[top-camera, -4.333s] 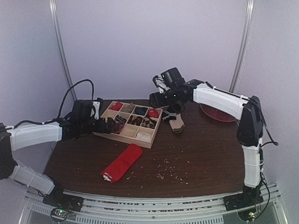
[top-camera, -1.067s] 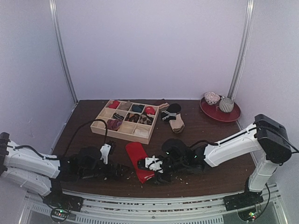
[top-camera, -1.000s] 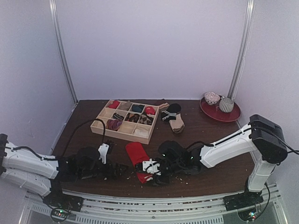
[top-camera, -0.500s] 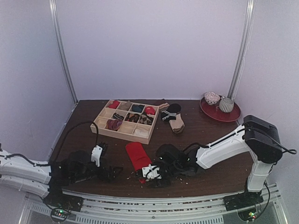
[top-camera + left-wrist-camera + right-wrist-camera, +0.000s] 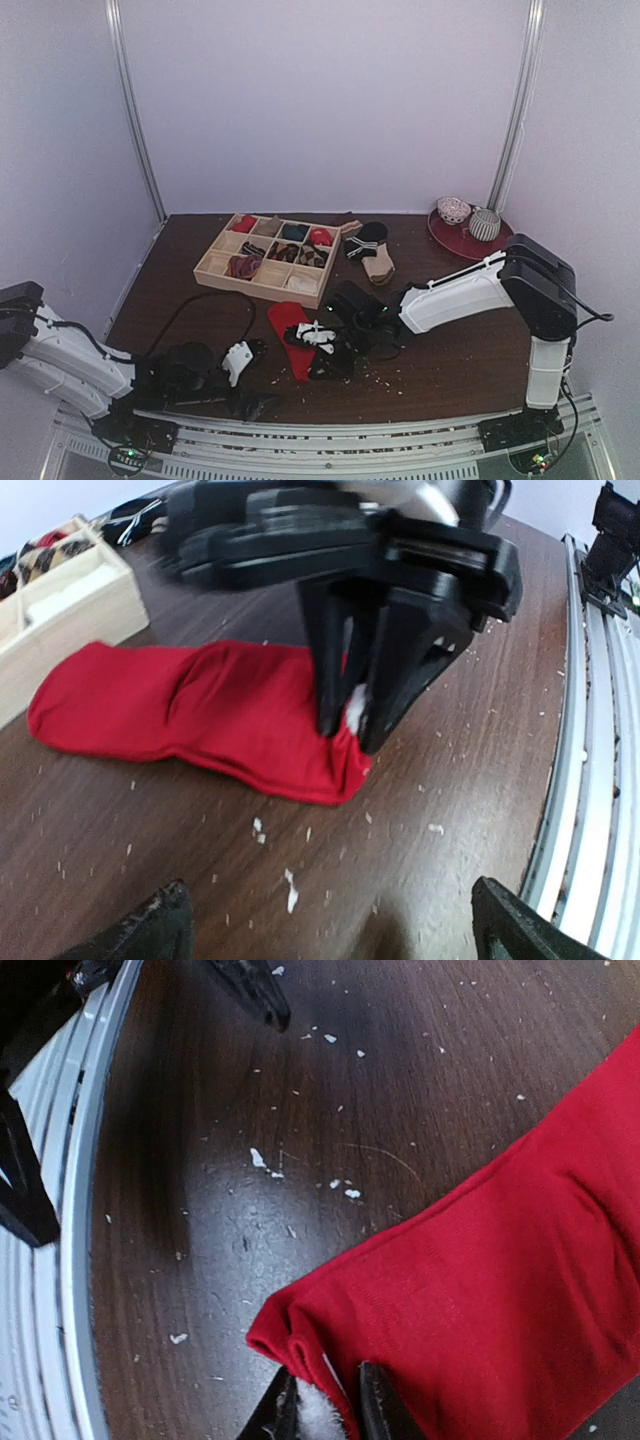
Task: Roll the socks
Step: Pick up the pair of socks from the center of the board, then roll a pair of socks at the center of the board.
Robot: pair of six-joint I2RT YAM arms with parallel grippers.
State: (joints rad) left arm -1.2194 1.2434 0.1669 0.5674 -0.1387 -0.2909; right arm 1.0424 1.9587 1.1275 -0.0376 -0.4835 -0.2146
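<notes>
The plain red sock (image 5: pixel 288 328) lies flat on the dark table, its length running toward the near edge. My right gripper (image 5: pixel 325 352) is shut on the sock's near end. In the right wrist view its fingertips (image 5: pixel 372 1408) pinch the folded red cuff (image 5: pixel 300 1345), with white lining showing between them, and the rest of the sock (image 5: pixel 500 1280) spreads to the right. The left wrist view shows the same pinch (image 5: pixel 355 715) on the sock (image 5: pixel 190 710). My left gripper (image 5: pixel 255 380) stands open near the front edge, short of the sock, with nothing between its fingers (image 5: pixel 160 930).
A wooden divided tray (image 5: pixel 213 268) with several rolled socks sits at the back left. A black striped sock and a tan sock (image 5: pixel 371 250) lie beside it. A red plate (image 5: pixel 470 243) with two balls stands back right. Crumbs dot the table; a metal rail (image 5: pixel 600 730) runs along the front.
My right gripper has closed on the red sock's near end and shifted away from the front edge. My left arm has drawn back lower toward the front rail, still open.
</notes>
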